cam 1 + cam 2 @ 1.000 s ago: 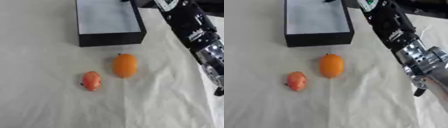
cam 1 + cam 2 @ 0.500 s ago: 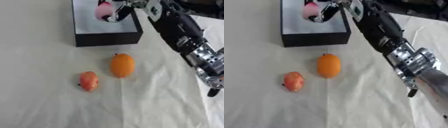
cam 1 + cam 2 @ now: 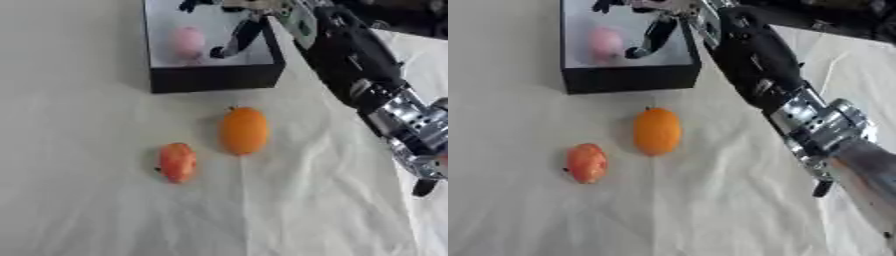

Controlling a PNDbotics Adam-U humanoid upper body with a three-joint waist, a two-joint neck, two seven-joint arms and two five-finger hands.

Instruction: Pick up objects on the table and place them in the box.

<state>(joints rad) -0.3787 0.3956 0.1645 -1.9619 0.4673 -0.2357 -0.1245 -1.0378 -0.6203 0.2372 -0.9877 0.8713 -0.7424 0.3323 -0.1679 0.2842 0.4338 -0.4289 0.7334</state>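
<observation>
Since half a second ago, the small pink rounded object [image 3: 186, 42] has left my right hand [image 3: 234, 34] and now lies on the pale floor of the box, and my fingers have spread away from it.

Cream cloth-covered table [image 3: 79, 210]: wrinkled, carrying everything in view.

Right arm [image 3: 798, 107]: black with silver joints, reaching in from the right across the table to the box.

Black rectangular open-topped box [image 3: 214, 79]: at the far side of the table, front wall facing me, with the pink object resting left of centre inside.

Right hand: over the box interior, fingers apart and relaxed, holding nothing; one dark finger hangs just beside the pink object, and I cannot tell whether it touches. My left hand shows in neither view.

Orange round fruit-like object [image 3: 243, 130]: smooth, evenly coloured, sitting on the cloth near the box front. I judge it light and fairly stiff, perhaps slick, and best taken across its full middle.

Red-orange mottled oval object [image 3: 177, 161]: smaller, lying just left of and nearer to me than the orange one, apart from it. It looks light and may roll; a grasp across its short axis seems best.
</observation>
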